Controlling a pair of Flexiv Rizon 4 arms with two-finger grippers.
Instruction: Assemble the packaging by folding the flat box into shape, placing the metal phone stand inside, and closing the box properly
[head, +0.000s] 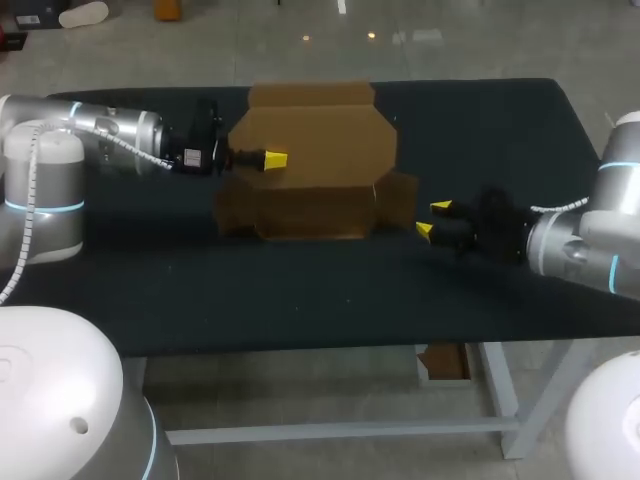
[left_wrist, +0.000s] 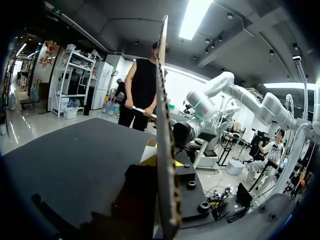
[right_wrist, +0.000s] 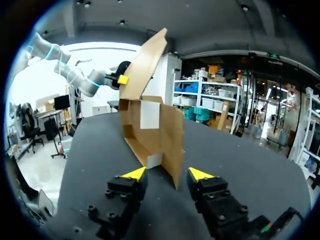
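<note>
My left jaws clamp a raised flap of the brown cardboard box (head: 312, 150) on the dark counter (head: 300, 290). My right jaws stand released, near its side flap.

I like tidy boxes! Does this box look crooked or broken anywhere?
Not broken, only half-folded. The cardboard box has its big lid panel leaning tilted, pinched by the left pincer, and a side flap sticks out toward the open right pincer.

Left claw (head: 272, 159) pinched tight; right claw (head: 432, 218) (low, level) spread.
</note>
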